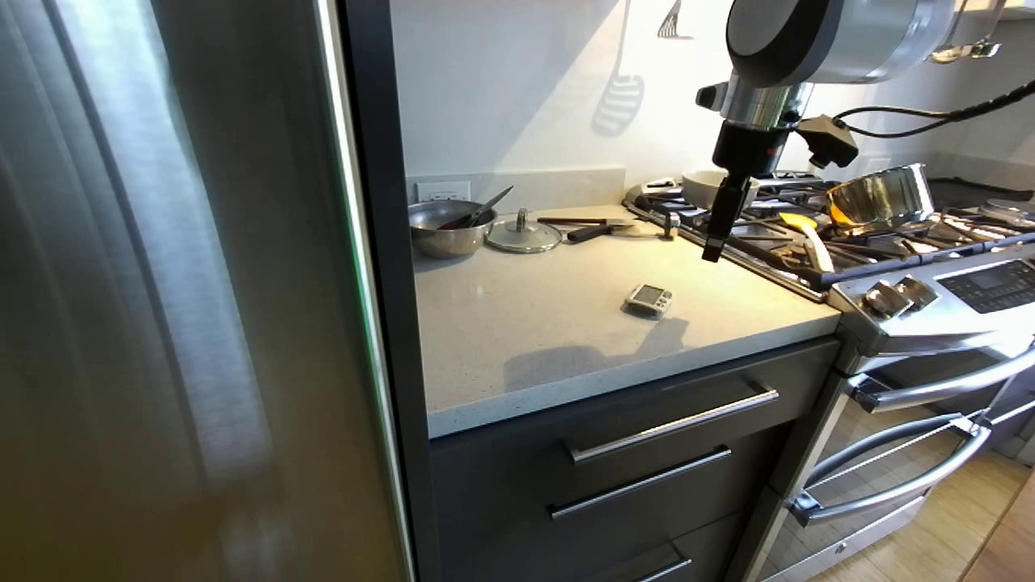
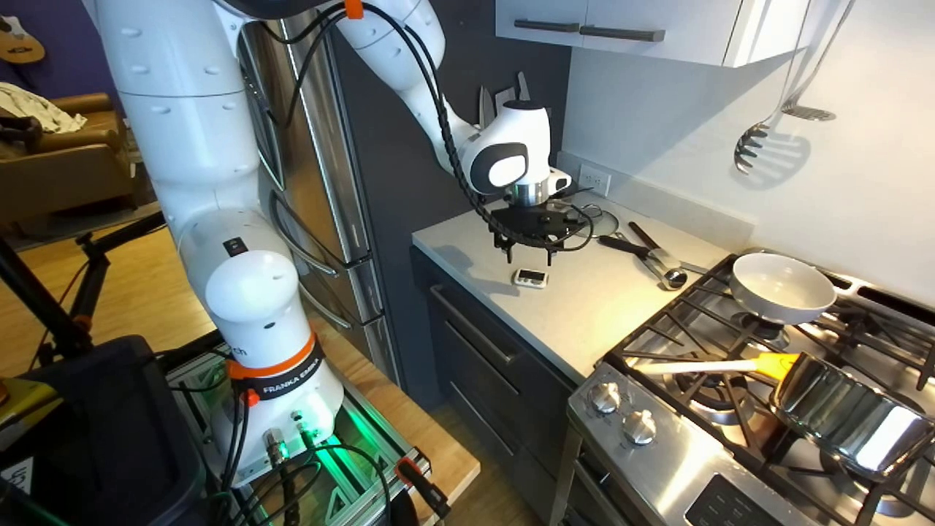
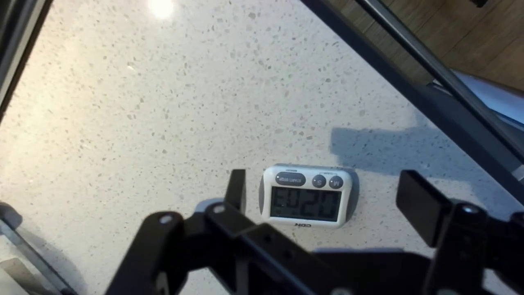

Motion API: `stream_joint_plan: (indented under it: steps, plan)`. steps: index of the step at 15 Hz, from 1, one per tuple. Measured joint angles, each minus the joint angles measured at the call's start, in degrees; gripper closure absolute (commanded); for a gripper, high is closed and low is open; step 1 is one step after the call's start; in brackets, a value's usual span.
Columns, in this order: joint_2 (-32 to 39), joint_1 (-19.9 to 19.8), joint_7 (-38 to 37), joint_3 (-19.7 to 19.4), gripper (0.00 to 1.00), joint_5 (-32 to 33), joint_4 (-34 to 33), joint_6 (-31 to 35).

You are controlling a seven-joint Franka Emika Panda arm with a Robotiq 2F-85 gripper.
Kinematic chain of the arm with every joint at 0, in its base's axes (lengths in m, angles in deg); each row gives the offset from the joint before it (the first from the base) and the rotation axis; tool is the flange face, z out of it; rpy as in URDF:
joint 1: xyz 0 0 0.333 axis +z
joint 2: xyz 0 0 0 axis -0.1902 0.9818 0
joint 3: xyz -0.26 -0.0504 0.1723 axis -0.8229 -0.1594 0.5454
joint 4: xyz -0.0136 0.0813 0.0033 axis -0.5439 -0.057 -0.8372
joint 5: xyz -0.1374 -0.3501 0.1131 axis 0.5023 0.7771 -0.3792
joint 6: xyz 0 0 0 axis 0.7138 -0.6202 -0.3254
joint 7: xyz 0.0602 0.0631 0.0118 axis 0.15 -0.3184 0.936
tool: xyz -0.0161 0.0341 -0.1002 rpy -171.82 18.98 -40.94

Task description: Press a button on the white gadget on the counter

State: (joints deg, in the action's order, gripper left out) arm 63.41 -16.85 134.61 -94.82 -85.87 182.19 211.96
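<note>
In the wrist view, the rectangular white plastic timer (image 3: 306, 197) lies on the speckled pale stone desk (image 3: 172, 102). It shows between the wide-spread fingers (image 3: 236, 189) of the black metal claw (image 3: 323, 190), which holds nothing. I think this is the lining-up step; next, one finger must go over a grey oval button (image 3: 290, 178) and push softly down. In an exterior view, the long white arm (image 2: 252, 292) bends over, claw pointing down above the timer. In an exterior view, the claw hangs without touching the desk.

All views look down on the counter (image 1: 558, 311), the wrist view nearest.
</note>
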Motion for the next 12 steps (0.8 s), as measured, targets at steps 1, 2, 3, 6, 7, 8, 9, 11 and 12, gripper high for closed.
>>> stream_joint_plan:
  steps: [1,2,3,6,7,8,9,11,12]
  plan:
    - [0.85,-0.11,-0.21,0.19,0.38,-0.01,-0.34,0.18]
    - [1.67,-0.2,-0.49,0.33,0.46,-0.01,-0.72,0.26]
    - [2.43,-0.36,-0.59,0.52,0.55,-0.02,-1.11,0.3]
    - [4.53,-1.1,-0.68,1.35,0.78,-0.04,-2.35,0.74]
    - [5.21,-1.43,-0.68,1.74,0.84,-0.13,-2.68,1.42]
    - [5.95,-1.74,-0.68,2.11,0.93,-0.16,-3.09,1.99]
    - [6.68,-2.05,-0.68,2.49,0.99,-0.16,-3.54,2.33]
    - [8.13,-2.76,-0.68,3.38,1.0,-0.24,-4.42,2.4]
    - [8.78,-3.09,-0.68,3.81,1.0,-0.28,-4.8,2.4]
